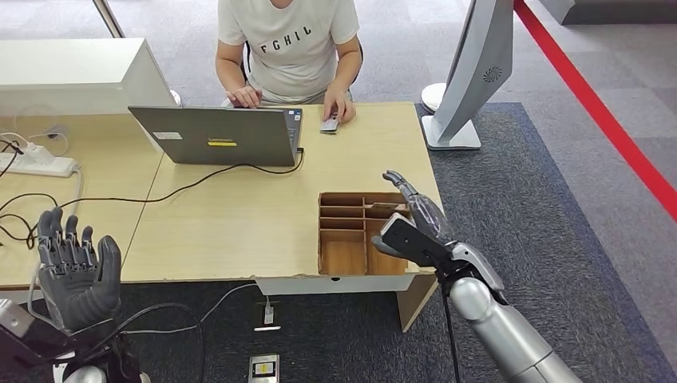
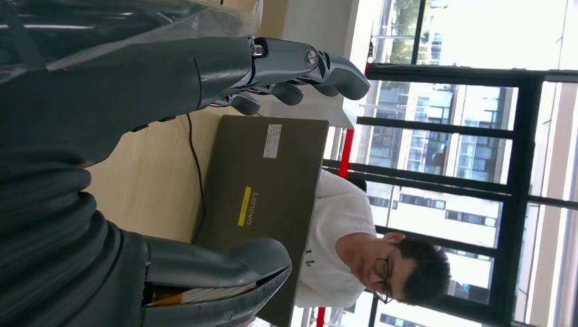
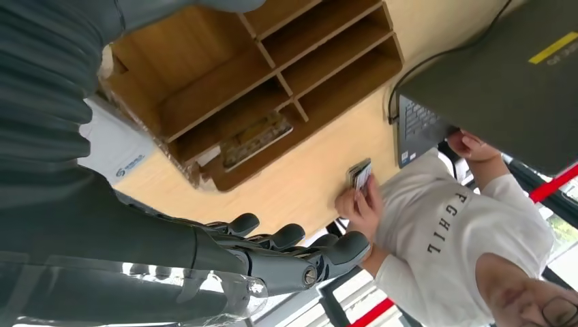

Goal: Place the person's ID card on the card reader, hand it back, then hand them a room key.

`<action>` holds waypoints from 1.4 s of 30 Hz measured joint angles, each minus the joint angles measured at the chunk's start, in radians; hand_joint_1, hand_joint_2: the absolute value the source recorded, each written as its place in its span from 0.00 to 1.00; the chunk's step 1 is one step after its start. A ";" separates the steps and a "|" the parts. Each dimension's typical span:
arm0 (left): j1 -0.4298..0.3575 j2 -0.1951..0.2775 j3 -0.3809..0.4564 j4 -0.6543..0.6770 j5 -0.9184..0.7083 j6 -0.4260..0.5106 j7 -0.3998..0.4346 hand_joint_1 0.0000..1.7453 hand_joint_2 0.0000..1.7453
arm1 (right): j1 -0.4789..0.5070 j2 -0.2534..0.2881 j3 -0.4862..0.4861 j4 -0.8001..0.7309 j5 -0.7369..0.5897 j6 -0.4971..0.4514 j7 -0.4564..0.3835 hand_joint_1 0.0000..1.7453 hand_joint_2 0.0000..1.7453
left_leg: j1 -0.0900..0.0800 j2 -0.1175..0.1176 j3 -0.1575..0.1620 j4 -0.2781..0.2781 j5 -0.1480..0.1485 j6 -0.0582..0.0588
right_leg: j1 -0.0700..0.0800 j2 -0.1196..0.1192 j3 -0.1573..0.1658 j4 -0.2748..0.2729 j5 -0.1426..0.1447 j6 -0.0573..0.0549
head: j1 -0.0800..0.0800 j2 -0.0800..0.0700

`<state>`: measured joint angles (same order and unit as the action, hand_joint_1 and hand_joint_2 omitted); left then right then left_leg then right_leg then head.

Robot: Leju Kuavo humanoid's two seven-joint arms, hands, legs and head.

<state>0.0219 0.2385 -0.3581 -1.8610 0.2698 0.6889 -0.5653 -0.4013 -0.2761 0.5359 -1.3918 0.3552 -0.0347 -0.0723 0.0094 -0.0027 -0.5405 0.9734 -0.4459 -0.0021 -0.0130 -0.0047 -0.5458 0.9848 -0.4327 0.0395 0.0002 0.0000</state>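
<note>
– What can't you make out?
– The card [image 1: 329,124] under the person's hand [image 1: 338,106] is too small to read.
– Anything else?
– The right hand [image 1: 417,209] hides part of the wooden box [image 1: 345,231].

We see our dark grey many-fingered left hand [image 1: 76,271], its ribbed cover under clear plastic; our matching right hand [image 1: 415,219] sits on a smooth silver forearm [image 1: 511,339] with a ball-shaped wrist.

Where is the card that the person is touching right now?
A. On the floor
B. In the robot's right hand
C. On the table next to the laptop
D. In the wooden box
C: the card lies on the table under the person's hand, just beside the laptop; the right hand holds nothing.
</note>
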 joint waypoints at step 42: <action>0.031 -0.007 0.009 -0.017 0.005 0.000 -0.011 0.00 1.00 | -0.197 0.017 0.122 0.215 -0.037 -0.073 0.028 0.00 1.00 | 0.000 0.000 0.000 0.000 0.000 0.000 | 0.000 0.000 0.000 0.000 0.000 0.000 | 0.000 0.000</action>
<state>0.0531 0.2319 -0.3490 -1.8782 0.2750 0.6889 -0.5763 -0.5980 -0.2591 0.6581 -1.1772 0.3178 -0.1073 -0.0441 0.0094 -0.0026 -0.5400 0.9736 -0.4456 -0.0023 -0.0130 -0.0046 -0.5461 0.9848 -0.4325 0.0395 0.0001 0.0000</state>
